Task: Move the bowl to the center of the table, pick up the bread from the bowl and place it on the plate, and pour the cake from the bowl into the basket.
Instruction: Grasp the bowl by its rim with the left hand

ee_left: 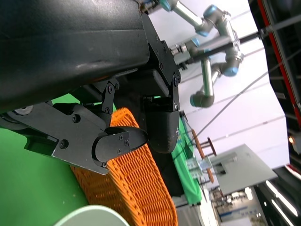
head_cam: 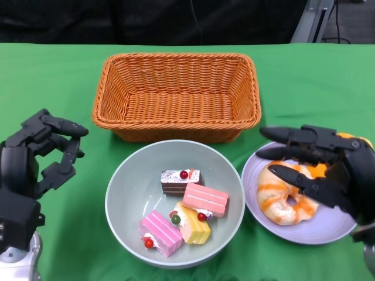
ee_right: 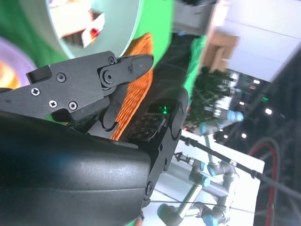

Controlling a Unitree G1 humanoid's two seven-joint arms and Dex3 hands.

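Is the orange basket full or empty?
Empty. In the head view the basket shows only its bare woven bottom; the cakes lie in the bowl before it.

- green cloth-covered table [head_cam: 304,88], fills most of the head view
- black backdrop [head_cam: 146,20] along the table's far edge
- grey metal frame leg [head_cam: 313,20] at far right corner, dark floor with a black cable [head_cam: 345,35] beside it
- grey robot arm with blue joints [ee_left: 216,42] off-table in the left wrist view, against a white wall [ee_left: 263,117]
- similar grey arm with blue joints [ee_right: 211,188] in the right wrist view, background blurred
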